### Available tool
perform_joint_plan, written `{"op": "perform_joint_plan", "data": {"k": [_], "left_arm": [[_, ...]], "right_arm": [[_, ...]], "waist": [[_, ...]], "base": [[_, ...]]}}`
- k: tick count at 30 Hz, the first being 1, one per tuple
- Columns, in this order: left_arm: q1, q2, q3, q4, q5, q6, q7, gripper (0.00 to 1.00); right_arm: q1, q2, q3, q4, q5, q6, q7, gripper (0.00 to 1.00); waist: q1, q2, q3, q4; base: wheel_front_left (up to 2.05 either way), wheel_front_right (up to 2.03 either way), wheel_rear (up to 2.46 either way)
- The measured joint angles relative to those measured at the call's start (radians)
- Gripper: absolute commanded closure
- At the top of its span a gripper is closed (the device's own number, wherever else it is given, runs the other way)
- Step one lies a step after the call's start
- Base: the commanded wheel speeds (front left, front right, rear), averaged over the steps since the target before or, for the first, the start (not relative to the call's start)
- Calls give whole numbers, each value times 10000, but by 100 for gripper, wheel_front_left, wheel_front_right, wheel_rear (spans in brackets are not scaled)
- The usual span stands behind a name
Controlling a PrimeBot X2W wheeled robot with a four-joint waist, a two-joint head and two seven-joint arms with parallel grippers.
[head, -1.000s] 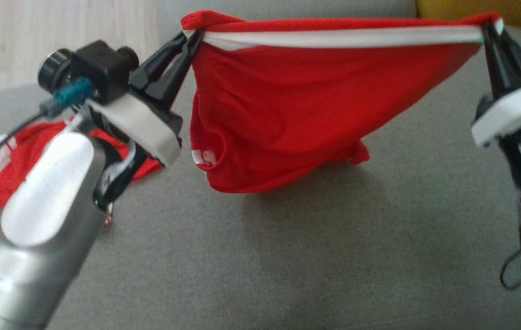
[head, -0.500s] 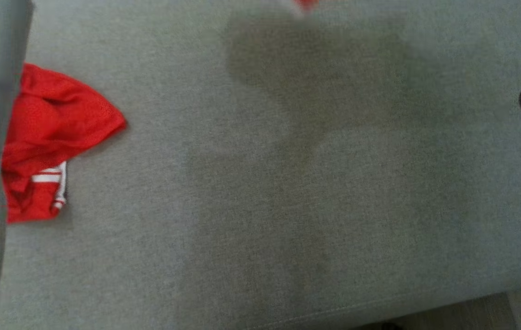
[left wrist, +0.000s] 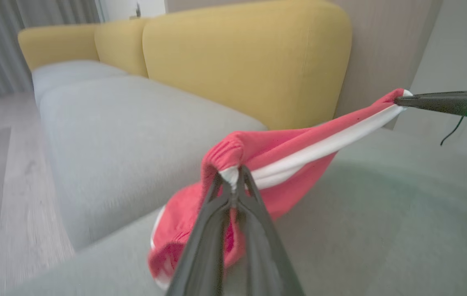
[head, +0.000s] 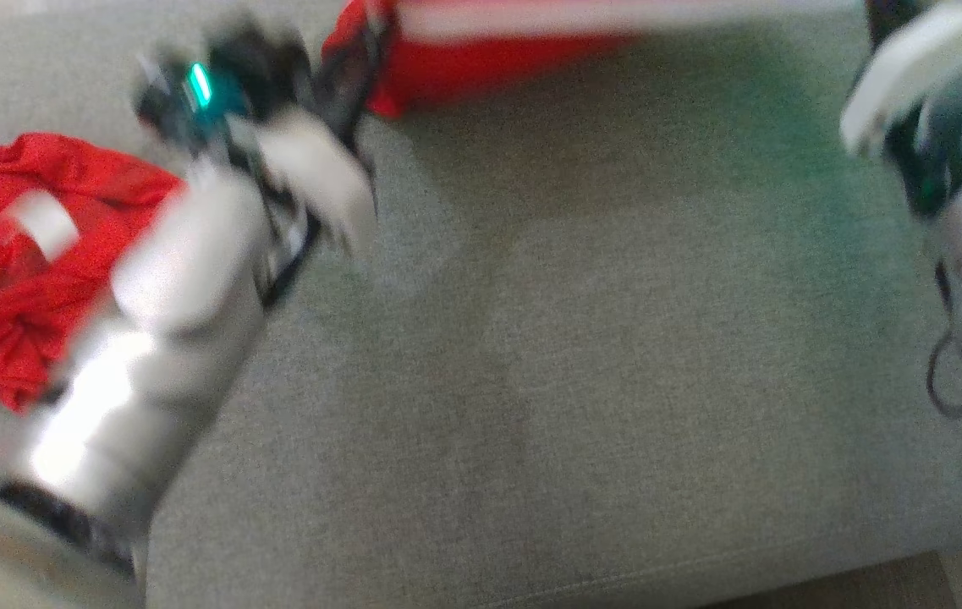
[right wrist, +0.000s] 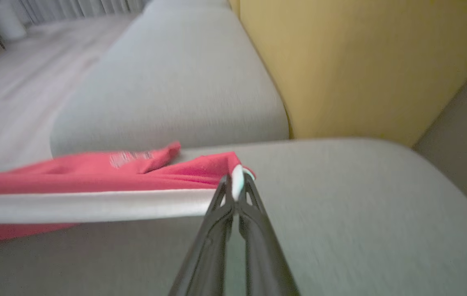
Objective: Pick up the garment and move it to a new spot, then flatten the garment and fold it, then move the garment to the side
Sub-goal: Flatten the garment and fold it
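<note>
Left gripper (left wrist: 233,180) & right gripper (right wrist: 236,181) are both pinched tight on the red garment (left wrist: 295,144), 1 waistband end each. Head cam swung since 1 s ago. Garment now looks lower, sagging onto the grey cushion (head: 616,355), prob going down to flatten.

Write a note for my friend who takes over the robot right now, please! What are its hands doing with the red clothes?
Left hand: shut on one end of the white-striped edge of the red garment.
Right hand: shut on the other end.
Where: the garment is stretched between both hands over the grey sofa seat. A second red garment lies on the seat at the robot's left.
Done: picked up.
Left: lay it down, flatten, fold, move aside.
</note>
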Motion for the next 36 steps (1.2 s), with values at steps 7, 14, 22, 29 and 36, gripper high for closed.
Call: {"op": "perform_joint_plan", "data": {"k": [7, 14, 22, 29, 36], "left_arm": [[2480, 562, -1494, -855, -1045, -4, -357, 100], [4199, 552, -1881, -1724, -1476, 8, -602, 100], [5894, 631, -2176, -3269, -1638, 736, -593, 100], [6199, 878, -2220, -4583, -1624, 1432, -322, 100], [5056, 968, -1789, -4895, -1615, 1760, -180, 100]], "right_arm": [[1506, -686, 1427, -107, 1129, 46, 2230, 100], [3167, -2054, 2790, -1841, 2775, 77, 4381, 100], [5040, -3570, 3147, -3954, 4656, 79, 6163, 100], [5710, -4000, 2173, -5018, 4823, 79, 5018, 100], [4429, -3331, 1080, -5216, 3816, 79, 3572, 100]], "waist": [[-1, 0, -799, 53], [-3, 0, -1748, 113], [-3, 1, -2636, 89], [-1, 1, -2432, 223], [2, 1, -1612, 575]], "base": [[0, 0, 0], [0, 0, 0], [0, 0, 0], [0, 0, 0], [0, 0, 0]]}}
